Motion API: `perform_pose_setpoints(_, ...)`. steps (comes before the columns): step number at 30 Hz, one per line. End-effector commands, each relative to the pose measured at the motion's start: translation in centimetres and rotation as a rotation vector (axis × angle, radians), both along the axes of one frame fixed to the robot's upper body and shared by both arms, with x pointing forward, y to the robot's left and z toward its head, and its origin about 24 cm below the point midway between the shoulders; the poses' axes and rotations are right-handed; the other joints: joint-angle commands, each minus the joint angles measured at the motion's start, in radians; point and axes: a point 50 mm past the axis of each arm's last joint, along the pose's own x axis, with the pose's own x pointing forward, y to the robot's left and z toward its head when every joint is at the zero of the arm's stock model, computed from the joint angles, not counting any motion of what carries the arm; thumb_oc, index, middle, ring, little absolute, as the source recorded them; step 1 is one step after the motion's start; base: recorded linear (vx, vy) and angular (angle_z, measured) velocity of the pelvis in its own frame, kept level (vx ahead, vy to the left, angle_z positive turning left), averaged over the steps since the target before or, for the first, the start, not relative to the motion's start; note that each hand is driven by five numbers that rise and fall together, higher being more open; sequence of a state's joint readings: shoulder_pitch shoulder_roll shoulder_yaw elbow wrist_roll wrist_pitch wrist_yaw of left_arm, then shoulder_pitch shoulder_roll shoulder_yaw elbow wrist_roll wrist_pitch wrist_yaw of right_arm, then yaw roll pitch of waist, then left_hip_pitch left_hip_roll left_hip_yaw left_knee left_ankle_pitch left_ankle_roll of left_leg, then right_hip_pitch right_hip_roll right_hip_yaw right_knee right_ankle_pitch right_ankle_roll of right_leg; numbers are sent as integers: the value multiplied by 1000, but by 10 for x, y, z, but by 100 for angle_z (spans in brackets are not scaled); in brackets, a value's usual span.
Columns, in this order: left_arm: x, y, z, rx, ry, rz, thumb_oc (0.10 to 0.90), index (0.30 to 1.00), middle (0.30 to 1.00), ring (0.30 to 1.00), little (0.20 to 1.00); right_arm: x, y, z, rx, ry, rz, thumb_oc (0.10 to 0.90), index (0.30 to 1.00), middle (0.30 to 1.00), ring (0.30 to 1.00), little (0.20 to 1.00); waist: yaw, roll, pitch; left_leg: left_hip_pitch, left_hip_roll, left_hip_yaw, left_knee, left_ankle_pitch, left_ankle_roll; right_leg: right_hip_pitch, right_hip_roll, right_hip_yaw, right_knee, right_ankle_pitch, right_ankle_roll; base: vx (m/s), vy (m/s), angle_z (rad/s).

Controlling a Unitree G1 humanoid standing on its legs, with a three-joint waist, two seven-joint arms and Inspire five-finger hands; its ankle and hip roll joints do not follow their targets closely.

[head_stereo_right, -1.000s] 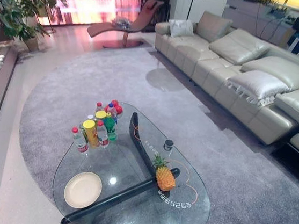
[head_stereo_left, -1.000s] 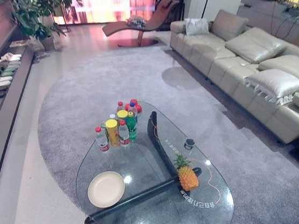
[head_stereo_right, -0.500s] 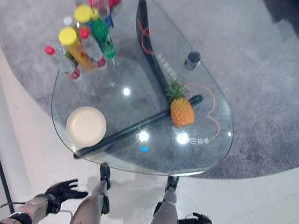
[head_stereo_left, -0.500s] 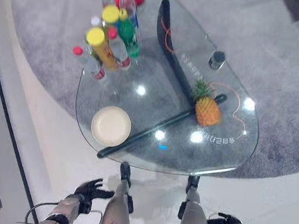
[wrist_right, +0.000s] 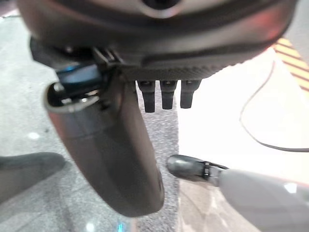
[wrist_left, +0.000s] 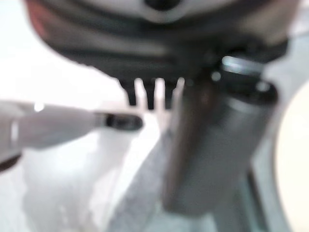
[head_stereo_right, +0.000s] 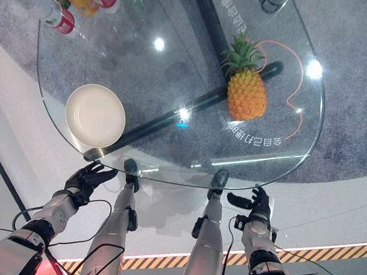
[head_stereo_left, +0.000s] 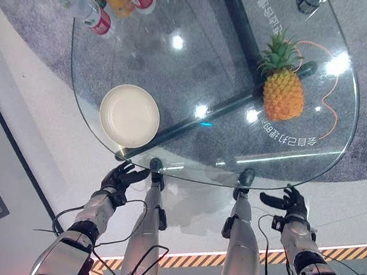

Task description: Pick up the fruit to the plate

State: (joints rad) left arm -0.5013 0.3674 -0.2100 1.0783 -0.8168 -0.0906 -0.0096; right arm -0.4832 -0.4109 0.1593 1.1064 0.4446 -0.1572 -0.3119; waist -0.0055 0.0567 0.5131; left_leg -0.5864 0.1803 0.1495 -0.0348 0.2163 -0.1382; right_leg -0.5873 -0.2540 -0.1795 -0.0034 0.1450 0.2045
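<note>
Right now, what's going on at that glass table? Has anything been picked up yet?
Nothing has been picked up yet. The pineapple lies on its side on the glass table, over toward the robot's right. The white plate sits bare near the table's front edge on the robot's left. The left hand and right hand both hang open below the table's near edge, holding nothing. Bottles cluster at the far left.

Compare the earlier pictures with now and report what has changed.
The head camera has tilted down toward the glass table, so the whole scene has shifted and both arms now show below the table's near edge. The left hand and right hand hang open, holding nothing. The pineapple, the plate and the bottles have not moved on the table.
</note>
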Motion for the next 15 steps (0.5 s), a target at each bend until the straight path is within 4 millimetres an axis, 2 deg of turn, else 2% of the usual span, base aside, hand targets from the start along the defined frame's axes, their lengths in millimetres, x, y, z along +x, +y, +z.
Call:
perform_pose_setpoints(1, -5, 32, 7, 56, -11, 107, 800, 900, 900, 900, 900, -12, -29, 8, -66, -49, -112, 800, 900, 900, 900, 900, -20, -18, 7, -133, -9, -84, 171, -90, -24, -175, -24, 24, 191, 0, 2, -40, -30, 9)
perform_pose_setpoints(6, -8, 26, 3, 65, -14, 119, 800, 900, 900, 900, 900, -5, -26, 19, -109, -110, -121, 800, 900, 900, 900, 900, -22, -14, 7, -178, -15, -101, 213, -104, -22, -228, -4, 42, 234, -9, -4, -14, -1, 6)
perform_pose_setpoints(15, -9, 28, 1, 94, 10, 130, 800, 900, 900, 900, 900, 1, -29, 29, -123, -153, -125, 800, 900, 900, 900, 900, -18, -16, 7, -192, -15, -109, 212, -101, -20, -247, -1, 42, 235, 2, -6, -3, -3, -1)
